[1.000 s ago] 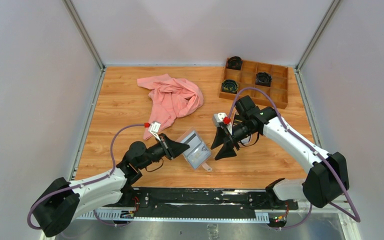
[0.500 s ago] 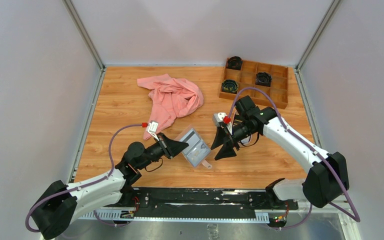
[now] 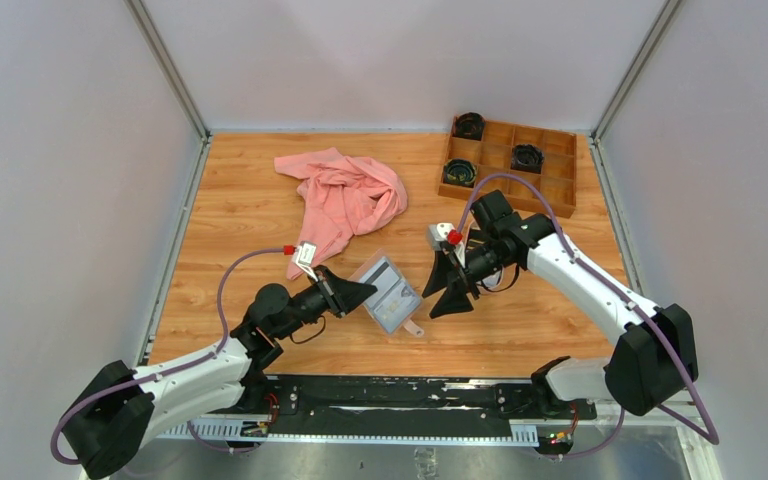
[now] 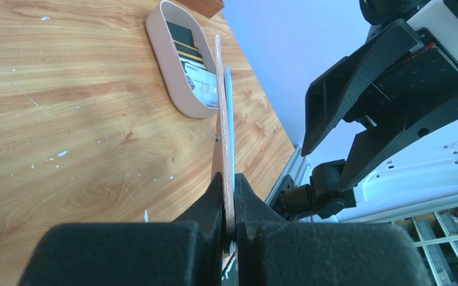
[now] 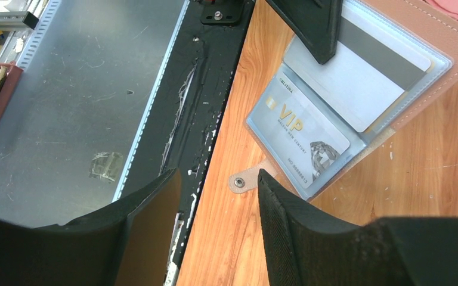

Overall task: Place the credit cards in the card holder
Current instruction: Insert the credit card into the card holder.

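Two arms meet over the near half of the table [image 3: 230, 215]. Left gripper [image 3: 368, 294] clamped tight on one edge of the card holder [image 3: 392, 298], which is open with its clear pockets facing up. Can't tell if the holder rests on the wood or is lifted. Both pockets are filled: whitish VIP card [image 5: 303, 132] in the nearer one, pale card with grey stripe [image 5: 364, 77] in the other. Snap tab [image 5: 241, 180] sticks out at the holder's near corner. Right gripper [image 3: 446, 292] just right of the holder, jaws half open, nothing in them, not touching it. Left wrist view: oval pinkish tray [image 4: 170, 77] on the wood beyond the holder, with a black striped card [image 4: 182, 33] and a whitish card [image 4: 206, 89] in it. Farther back, pink cloth [image 3: 345, 200] bunched mid-table. Wooden box [image 3: 550, 185] at the far right corner, black round items in some compartments.
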`<state>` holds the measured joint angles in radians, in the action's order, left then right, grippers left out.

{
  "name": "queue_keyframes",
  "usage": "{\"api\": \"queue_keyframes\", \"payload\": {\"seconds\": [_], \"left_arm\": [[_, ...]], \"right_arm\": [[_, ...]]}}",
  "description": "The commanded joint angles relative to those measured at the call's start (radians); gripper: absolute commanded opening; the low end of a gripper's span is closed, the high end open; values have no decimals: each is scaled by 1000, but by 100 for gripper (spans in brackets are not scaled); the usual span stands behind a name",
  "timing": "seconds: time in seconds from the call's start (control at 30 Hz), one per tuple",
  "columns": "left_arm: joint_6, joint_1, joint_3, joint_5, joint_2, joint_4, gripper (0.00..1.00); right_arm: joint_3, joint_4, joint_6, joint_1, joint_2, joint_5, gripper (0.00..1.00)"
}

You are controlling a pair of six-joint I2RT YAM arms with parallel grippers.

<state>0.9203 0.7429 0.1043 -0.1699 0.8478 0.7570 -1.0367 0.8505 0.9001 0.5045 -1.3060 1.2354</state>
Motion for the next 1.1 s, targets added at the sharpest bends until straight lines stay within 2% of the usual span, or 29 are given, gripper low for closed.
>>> {"api": "queue_keyframes", "payload": {"seconds": [0.0,0.53,1.07], "left_arm": [[-6,0,-10,26,-8,19,0],[-17,-2,-23,59,-19,20,0],[-11,-5,-32,94,-20,42,0]], "right_arm": [[17,-13,-29,-20,-3,32,54],[25,-52,-84,-32,-12,39,54],[60,-162,-219,-67,-4,62,54]]}}
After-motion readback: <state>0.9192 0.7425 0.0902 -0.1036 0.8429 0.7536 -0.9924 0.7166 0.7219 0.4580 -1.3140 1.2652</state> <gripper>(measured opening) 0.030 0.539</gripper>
